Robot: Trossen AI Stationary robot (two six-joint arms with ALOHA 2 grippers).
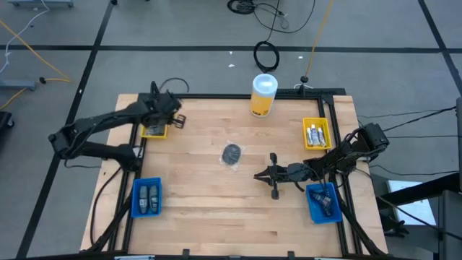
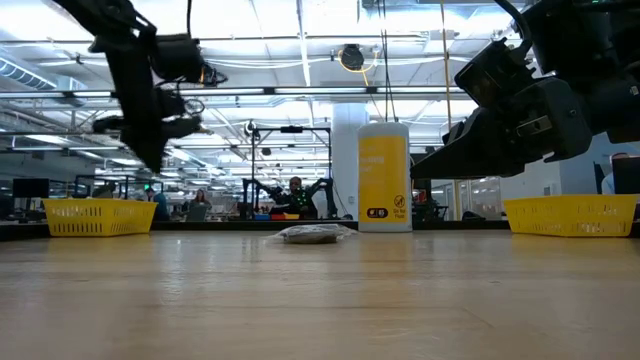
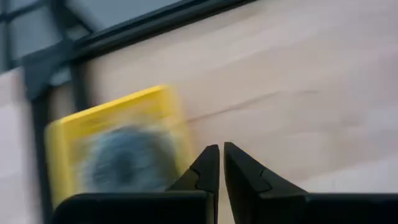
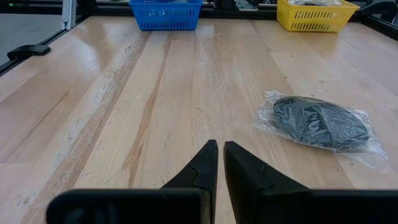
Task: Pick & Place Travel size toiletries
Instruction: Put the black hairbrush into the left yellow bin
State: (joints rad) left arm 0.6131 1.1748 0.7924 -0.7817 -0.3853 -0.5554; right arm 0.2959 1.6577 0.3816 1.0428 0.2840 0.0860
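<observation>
A round dark grey disc in clear wrap (image 1: 232,154) lies flat on the wooden table near its middle; it also shows in the right wrist view (image 4: 320,122) and the low view (image 2: 311,234). My right gripper (image 1: 258,175) is shut and empty, a little to the near right of the disc, pointing toward the table's left. My left gripper (image 1: 177,120) is shut and empty, held above the table beside the far-left yellow basket (image 1: 154,131). That basket holds a blurred dark grey disc (image 3: 127,158).
A tall yellow container with a white lid (image 1: 264,94) stands at the far middle. A yellow basket (image 1: 316,133) with white tubes sits at the right. A blue basket (image 1: 146,196) with grey bottles sits near left. A blue basket (image 1: 323,202) with dark sachets sits near right.
</observation>
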